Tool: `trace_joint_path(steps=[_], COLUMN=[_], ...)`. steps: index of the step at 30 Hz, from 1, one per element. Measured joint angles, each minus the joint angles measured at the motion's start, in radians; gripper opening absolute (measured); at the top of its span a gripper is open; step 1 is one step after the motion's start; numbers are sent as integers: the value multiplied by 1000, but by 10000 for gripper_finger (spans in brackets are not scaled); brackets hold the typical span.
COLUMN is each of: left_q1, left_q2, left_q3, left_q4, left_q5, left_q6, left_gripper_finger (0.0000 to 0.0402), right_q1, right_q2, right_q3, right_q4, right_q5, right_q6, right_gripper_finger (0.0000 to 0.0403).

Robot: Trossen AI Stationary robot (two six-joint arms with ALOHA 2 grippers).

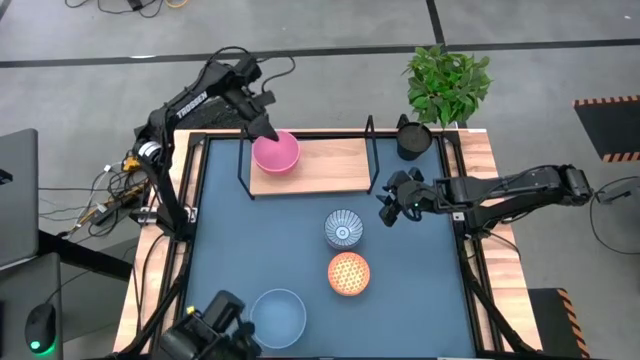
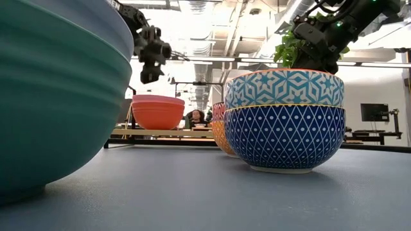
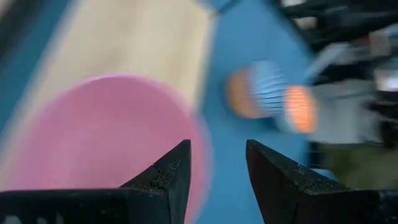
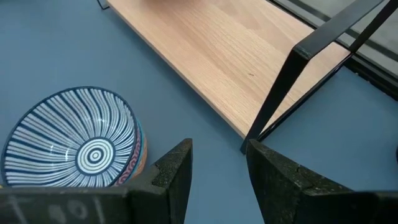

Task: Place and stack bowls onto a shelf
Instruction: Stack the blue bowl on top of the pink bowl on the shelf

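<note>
The left tool (image 1: 268, 131) hangs open just over the pink bowl (image 1: 275, 152), which sits at the shelf's (image 1: 330, 170) left end, apparently just placed. The striped bowl (image 1: 343, 229) and orange bowl (image 1: 348, 273) wait mid-desk, the teal bowl (image 1: 278, 314) at the near edge. The right tool (image 1: 388, 212), open and empty, hovers beside the striped bowl; it likely needs to descend onto that rim next.

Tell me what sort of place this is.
Probably a robotics lab or open workshop: exposed ceiling pipes, a desk with a monitor behind the table, and loose cables beside it.
</note>
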Motion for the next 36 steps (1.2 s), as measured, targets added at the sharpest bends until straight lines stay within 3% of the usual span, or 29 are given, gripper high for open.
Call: trace_joint_path(steps=[2,5,12,15,18,24,30,33,36], left_q1=[-34,-103,-351,-489,-640,-953,-1241,-1352,-1425], left_q2=[-17,-42,-149,-221,-312,-471,-559,-569,-569], left_q3=[-23,-73,-149,-168,-210,-304,-372,-376,-376], left_q4=[1,13,-53,-76,-61,17,24,20,17], left_q5=[46,23,-241,-294,-377,-681,-851,-974,-1109], left_q6=[10,-18,-86,-163,-291,-686,-1085,-1183,-1182], left_gripper_finger=[137,137,137,137,137,137,137,137,137], right_q1=[0,0,4,13,21,26,26,22,10], right_q2=[0,0,0,0,0,0,0,0,0], right_q3=[0,0,0,0,0,0,0,0,0], right_q4=[0,0,0,0,0,0,-1,8,26], right_q5=[0,0,-1,-1,-1,-1,-1,1,0], right_q6=[0,2,21,21,20,18,18,18,18], right_gripper_finger=[177,177,177,177,177,177,177,177,177])
